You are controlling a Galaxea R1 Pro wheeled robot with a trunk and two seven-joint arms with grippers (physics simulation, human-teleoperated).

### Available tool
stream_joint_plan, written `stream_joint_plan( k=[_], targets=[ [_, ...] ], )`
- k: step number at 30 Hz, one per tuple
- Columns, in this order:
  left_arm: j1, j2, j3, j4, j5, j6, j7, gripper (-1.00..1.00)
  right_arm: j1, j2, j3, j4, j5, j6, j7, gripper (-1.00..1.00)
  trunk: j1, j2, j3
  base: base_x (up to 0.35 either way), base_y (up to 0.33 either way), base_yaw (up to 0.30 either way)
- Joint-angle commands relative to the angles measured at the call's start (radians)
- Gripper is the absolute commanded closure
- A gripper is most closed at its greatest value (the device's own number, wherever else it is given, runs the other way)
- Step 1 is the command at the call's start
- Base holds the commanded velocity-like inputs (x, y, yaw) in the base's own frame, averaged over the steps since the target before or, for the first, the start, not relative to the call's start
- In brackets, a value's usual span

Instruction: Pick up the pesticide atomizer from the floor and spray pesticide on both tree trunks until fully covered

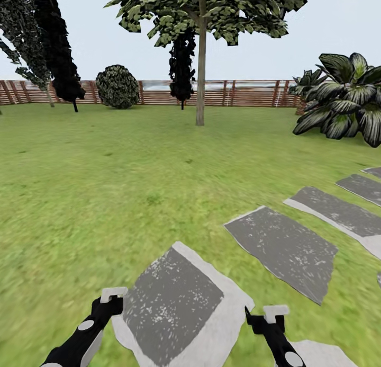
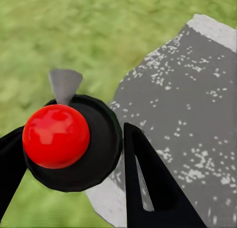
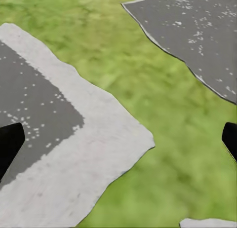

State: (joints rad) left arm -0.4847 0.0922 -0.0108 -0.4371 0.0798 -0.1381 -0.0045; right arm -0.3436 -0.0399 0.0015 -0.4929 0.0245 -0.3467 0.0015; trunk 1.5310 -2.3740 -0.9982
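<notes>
The pesticide atomizer (image 2: 64,139) has a round black body, a glossy red ball on top and a small grey nozzle. It sits between the two black fingers of my left gripper (image 2: 71,132), which is shut on it above the grass beside a paving slab. In the head view my left gripper (image 1: 108,303) is low at the left and my right gripper (image 1: 264,319) low at the right. In the right wrist view my right gripper (image 3: 118,139) is open and empty over grass and slab. One tree with a straight pale grey-beige trunk (image 1: 200,81) stands far ahead on the lawn (image 1: 106,187).
Grey stepping slabs (image 1: 174,298) run from my feet toward the right. A brown slatted fence (image 1: 243,94) closes the far side. Dark cypresses (image 1: 58,49) and a round bush (image 1: 117,86) stand at the back left, and a broad-leaved plant (image 1: 344,99) at the right.
</notes>
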Motion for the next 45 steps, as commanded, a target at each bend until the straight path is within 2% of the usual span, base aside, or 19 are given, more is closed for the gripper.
stream_joint_plan(
  k=[1,8,38,45],
  targets=[
    [0.0,0.0,0.0,0.0,0.0,0.0,0.0,1.0,0.0,0.0,0.0,0.0,0.0,0.0,0.0,-1.0,0.0,0.0,0.002,0.338,0.0,0.0],
    [0.0,0.0,0.0,0.0,-0.001,0.0,0.0,1.0,0.0,0.0,0.0,0.0,0.0,0.0,0.0,-1.0,0.0,0.0,0.008,0.338,0.0,0.0],
    [0.0,0.0,0.0,0.0,-0.002,0.0,0.0,1.0,0.0,0.0,0.0,0.001,0.0,0.0,0.0,-1.0,0.0,0.0,0.009,0.338,0.0,0.0],
    [0.0,0.0,0.0,0.0,-0.002,0.0,0.0,1.0,0.0,0.0,0.0,0.0,0.0,0.0,0.0,-1.0,0.0,0.0,0.017,0.338,0.0,0.0]
  ],
)
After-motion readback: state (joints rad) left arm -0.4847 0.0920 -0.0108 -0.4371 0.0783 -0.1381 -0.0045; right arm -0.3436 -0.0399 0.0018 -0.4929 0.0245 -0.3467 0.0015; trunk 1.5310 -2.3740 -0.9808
